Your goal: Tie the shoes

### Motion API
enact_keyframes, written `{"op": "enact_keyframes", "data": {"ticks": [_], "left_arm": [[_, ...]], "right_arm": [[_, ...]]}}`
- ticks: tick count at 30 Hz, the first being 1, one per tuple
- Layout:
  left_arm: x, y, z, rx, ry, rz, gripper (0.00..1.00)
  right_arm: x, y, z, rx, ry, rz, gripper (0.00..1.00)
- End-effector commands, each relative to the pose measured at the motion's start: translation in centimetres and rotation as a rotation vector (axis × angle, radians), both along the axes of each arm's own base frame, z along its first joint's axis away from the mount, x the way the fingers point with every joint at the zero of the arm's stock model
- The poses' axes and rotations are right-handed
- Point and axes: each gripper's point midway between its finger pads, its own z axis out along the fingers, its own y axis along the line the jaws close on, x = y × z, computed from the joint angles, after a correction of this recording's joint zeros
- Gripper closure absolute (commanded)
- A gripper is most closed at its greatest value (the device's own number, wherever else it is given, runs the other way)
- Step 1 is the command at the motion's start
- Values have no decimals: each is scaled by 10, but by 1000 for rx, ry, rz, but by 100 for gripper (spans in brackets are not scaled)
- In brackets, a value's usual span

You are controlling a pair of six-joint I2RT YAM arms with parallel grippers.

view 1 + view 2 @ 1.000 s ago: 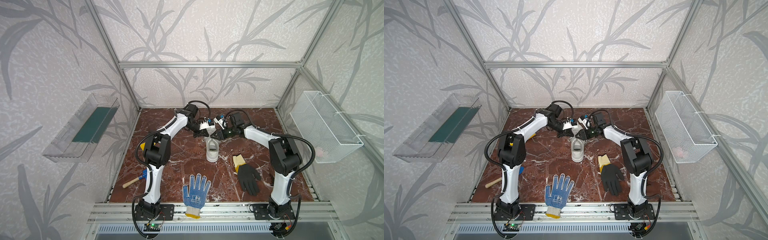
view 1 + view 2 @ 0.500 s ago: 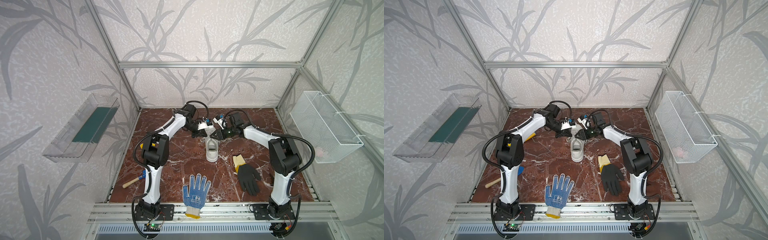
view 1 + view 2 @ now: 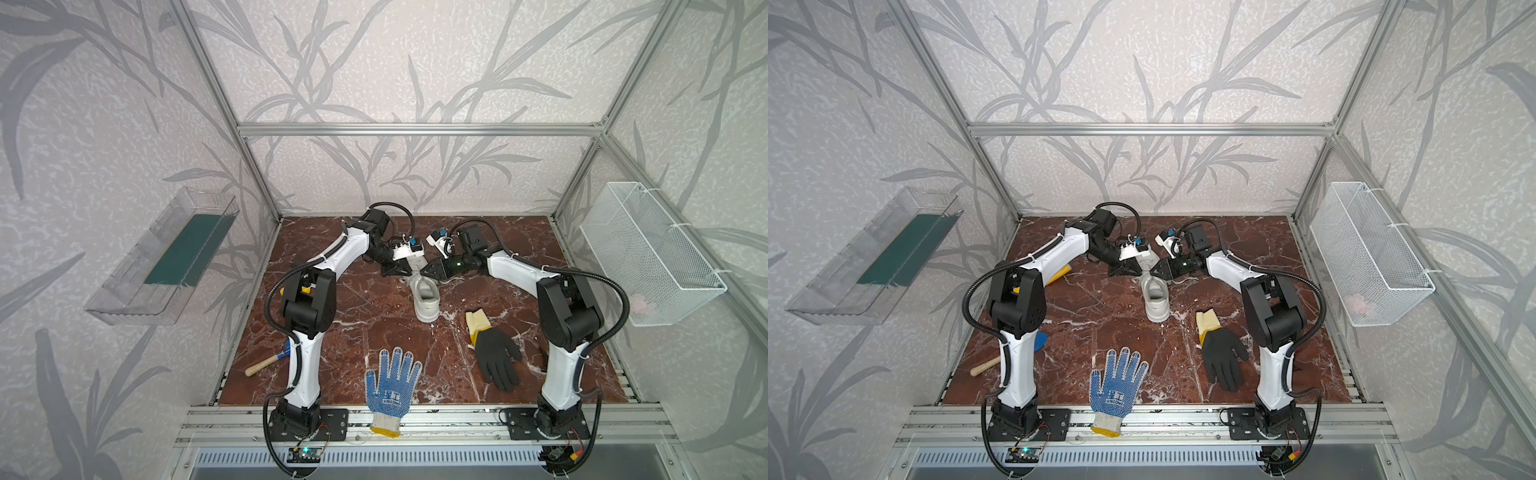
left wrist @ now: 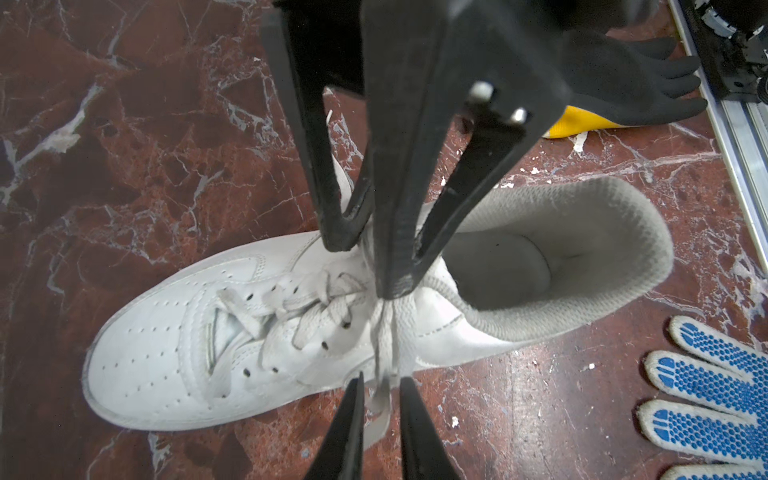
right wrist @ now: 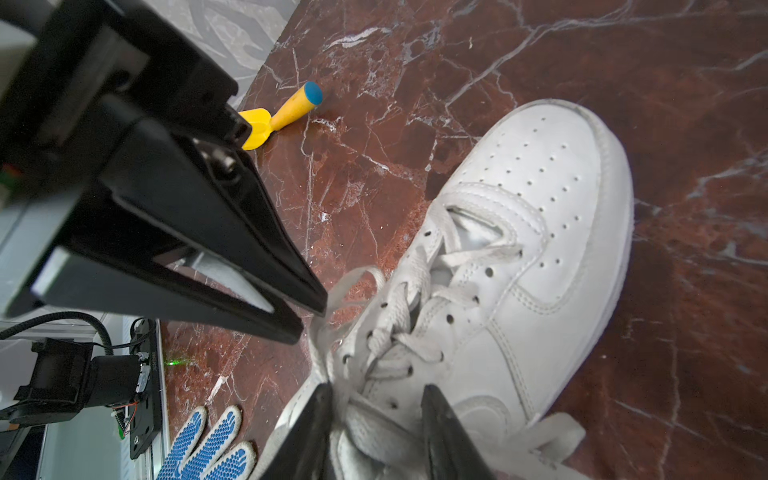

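- Red-brown marble table (image 3: 365, 316) carried everything.
- All-white low-top sneaker (image 3: 428, 302) lay beneath both jaws.
- Left jaws stood slightly apart around its white lace (image 4: 384, 340); right jaws stood open astride the lacing (image 5: 415, 332).
- Apparently mid-knot; next needed a firm regrip.

Shoe (image 3: 427, 297) mid-worktop (image 3: 357, 307), toe to the back. Left pincer (image 3: 401, 270) and right pincer (image 3: 426, 270) tip to tip over its laces (image 4: 382, 332). Right glove (image 3: 494, 357) front-right of shoe; front glove (image 3: 392, 384) centred, overhanging front edge. Basket (image 3: 648, 253) on right wall, tray (image 3: 166, 257) on left wall.
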Motion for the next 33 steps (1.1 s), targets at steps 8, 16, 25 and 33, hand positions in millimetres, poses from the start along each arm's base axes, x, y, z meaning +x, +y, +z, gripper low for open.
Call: {"op": "enact_keyframes", "data": {"ticks": [8,16,25,33], "left_arm": [[2,0,19,-30,-9,16,77],[4,-10,19,-54,-13,5,72],[8,-15,18,-70,2,5,74],[4,-17,12,-62,23,-10,76]], "right_arm": [[0,-3,-15,-21,45,-5,63],[0,-3,-13,-18,43,-2,63],[-1,-2,-14,-18,46,1,64],[-1,-2,-13,-16,46,3,64]]}}
